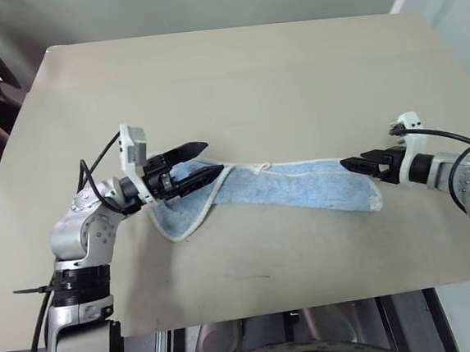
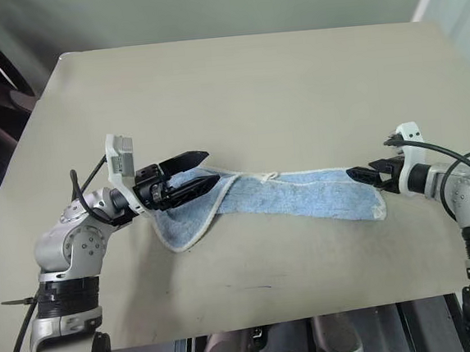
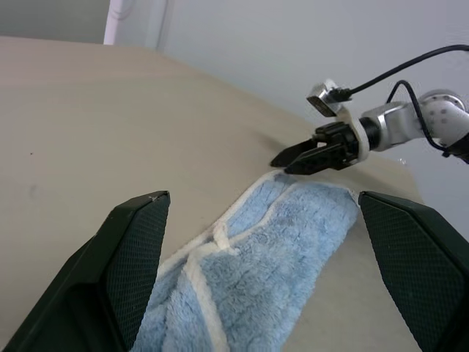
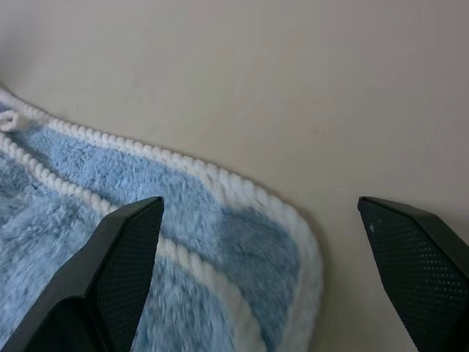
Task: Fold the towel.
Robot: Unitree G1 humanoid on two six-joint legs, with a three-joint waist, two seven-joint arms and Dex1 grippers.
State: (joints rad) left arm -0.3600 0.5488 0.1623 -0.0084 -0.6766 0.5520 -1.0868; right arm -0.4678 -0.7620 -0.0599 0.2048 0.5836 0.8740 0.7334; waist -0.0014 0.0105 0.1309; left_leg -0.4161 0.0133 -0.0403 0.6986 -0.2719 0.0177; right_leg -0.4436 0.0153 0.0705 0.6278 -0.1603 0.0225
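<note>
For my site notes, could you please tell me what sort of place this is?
Probably a lab or test room: a bare beige table with one towel on it, plain pale walls behind.

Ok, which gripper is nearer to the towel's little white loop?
Left. The left gripper sits open at the towel's folded-over end, a short way from the white loop. The right gripper is open at the opposite end, farther from the loop.

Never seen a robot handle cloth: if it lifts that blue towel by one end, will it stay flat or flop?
Probably flop: the towel already lies limp on the table, its left end folded over. It looks thin and fluffy, so likely light. The terry pile should give the open left gripper and right gripper decent grip, not slip.
</note>
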